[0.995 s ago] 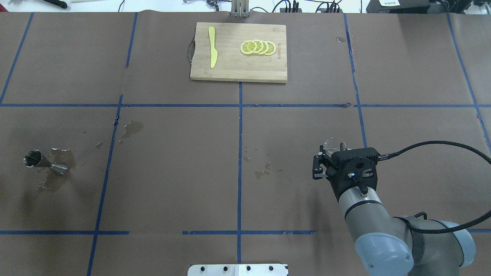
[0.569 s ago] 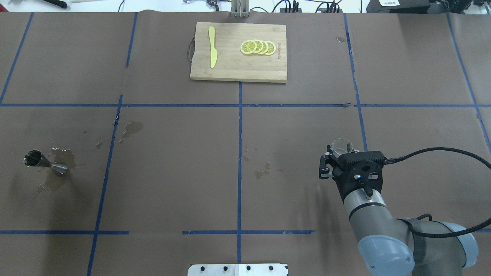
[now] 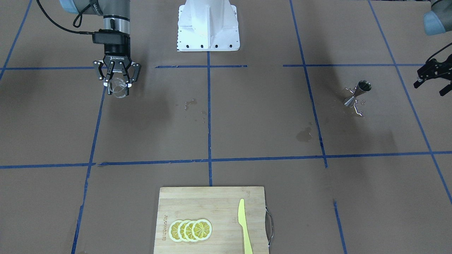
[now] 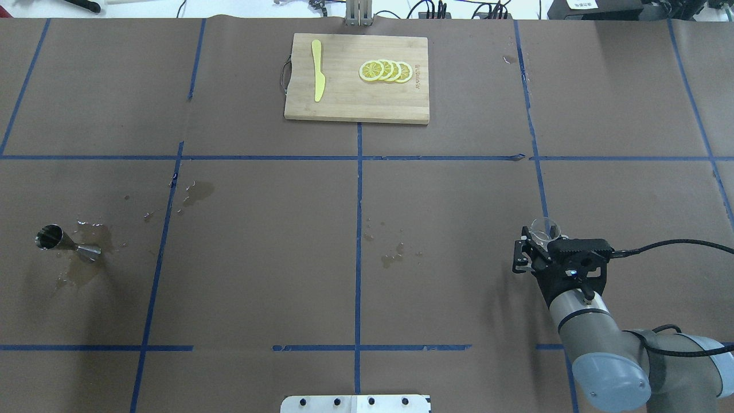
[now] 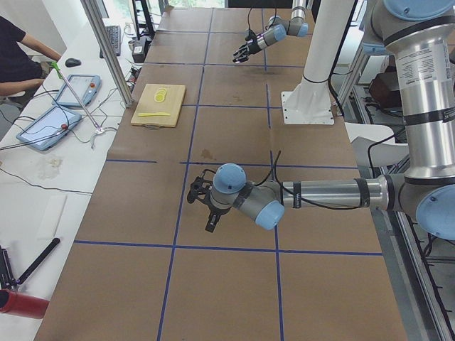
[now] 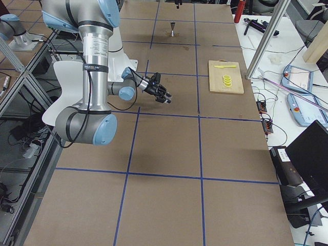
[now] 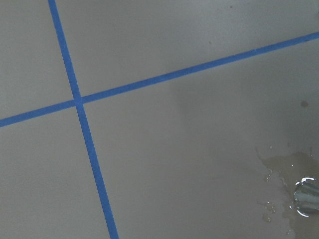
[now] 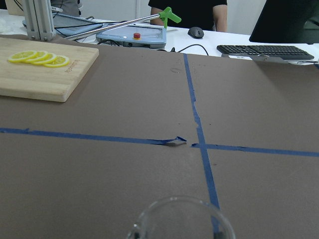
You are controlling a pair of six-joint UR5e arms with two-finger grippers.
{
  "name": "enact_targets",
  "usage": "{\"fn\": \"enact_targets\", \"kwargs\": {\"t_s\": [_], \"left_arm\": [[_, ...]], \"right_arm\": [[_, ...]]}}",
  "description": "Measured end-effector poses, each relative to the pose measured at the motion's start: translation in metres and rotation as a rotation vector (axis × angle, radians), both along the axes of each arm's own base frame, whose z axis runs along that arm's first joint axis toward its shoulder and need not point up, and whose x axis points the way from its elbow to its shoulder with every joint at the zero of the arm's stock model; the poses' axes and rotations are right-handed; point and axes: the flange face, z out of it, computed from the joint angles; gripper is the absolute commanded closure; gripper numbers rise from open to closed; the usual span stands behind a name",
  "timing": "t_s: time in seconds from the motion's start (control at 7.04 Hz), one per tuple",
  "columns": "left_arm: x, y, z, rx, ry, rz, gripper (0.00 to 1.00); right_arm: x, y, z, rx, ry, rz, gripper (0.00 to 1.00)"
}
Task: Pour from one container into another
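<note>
Glass cup (image 3: 117, 89), clear, small and round-rimmed, sits clamped in the right gripper (image 3: 118, 84), well apart from the shiny hourglass jigger (image 3: 357, 92); left gripper (image 3: 431, 83) gapes empty.

Printed in white on the black body of the right gripper (image 3: 117, 85), front-facing view: "ROBOTIQ". Engraved along one short edge of the cutting board (image 3: 219, 208), beside the lemon slices (image 3: 190, 230): a mark too small to read. Nothing else legible.

One glass cup (image 3: 118, 88), one jigger (image 3: 356, 93), one board (image 3: 219, 201), one knife (image 3: 243, 225), four lemon slices (image 3: 190, 230).
</note>
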Motion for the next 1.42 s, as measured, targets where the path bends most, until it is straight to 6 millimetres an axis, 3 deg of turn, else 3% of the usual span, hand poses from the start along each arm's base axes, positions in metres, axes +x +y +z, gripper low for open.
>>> {"fn": "enact_targets", "kwargs": {"t_s": [0.28, 0.43, 0.71, 1.14, 1.42], "left_arm": [[0.0, -0.005, -0.004, 0.006, 0.0, -0.002, 0.0], [0.0, -0.006, -0.004, 0.005, 0.0, -0.004, 0.0], [0.0, -0.007, -0.005, 0.002, 0.001, -0.009, 0.0], [0.0, -0.007, -0.008, 0.006, 0.003, -0.011, 0.0], [0.0, -0.007, -0.008, 0.007, 0.002, -0.013, 0.0]], "right_arm": [[0.011, 0.001, 0.045, 0.043, -0.029, -0.024, 0.91], [0.016, 0.001, 0.058, 0.053, -0.014, -0.024, 0.84], [0.019, 0.001, 0.071, 0.06, 0.009, -0.019, 0.56], [0.019, 0.001, 0.078, 0.06, 0.017, -0.017, 0.29], [0.019, 0.003, 0.079, 0.059, 0.018, -0.02, 0.19]]}}
